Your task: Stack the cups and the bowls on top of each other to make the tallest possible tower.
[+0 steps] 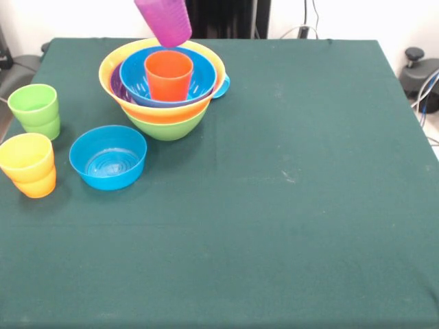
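Tower [163, 86] near the table's [288, 205] far left: lime bowl [167, 125] at the bottom, yellow bowl [116, 68] nested in it, a purple rim showing inside, then a blue bowl [137, 79] with an orange cup [169, 74] upright in its middle. A purple cup [164, 20] hangs tilted just above the orange cup, at the top edge. No fingers show, so what holds it and how they stand cannot be told. Another blue bowl [108, 156] sits apart in front, with a green cup [34, 110] and a yellow cup [29, 164] at the left edge.
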Controlling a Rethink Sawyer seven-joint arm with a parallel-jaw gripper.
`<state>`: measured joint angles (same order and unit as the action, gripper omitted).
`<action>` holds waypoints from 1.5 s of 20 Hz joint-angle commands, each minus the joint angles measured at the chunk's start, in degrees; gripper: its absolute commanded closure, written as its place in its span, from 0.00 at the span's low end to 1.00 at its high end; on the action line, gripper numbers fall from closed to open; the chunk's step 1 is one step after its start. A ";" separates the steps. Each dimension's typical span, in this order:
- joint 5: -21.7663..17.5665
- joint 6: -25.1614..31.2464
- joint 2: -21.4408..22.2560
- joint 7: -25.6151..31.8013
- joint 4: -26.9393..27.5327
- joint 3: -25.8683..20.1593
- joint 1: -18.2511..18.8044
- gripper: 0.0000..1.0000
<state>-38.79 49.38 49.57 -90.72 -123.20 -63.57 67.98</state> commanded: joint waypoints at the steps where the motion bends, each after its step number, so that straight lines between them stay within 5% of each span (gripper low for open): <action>1: -6.27 -5.29 -1.51 1.20 -3.53 4.88 -1.44 1.00; 22: -15.39 -11.00 -10.06 -0.25 1.23 13.97 -7.08 1.00; 30: -13.63 -10.85 -9.22 1.69 0.50 14.64 -6.49 1.00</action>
<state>-49.40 39.60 43.08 -90.72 -123.24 -53.12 63.49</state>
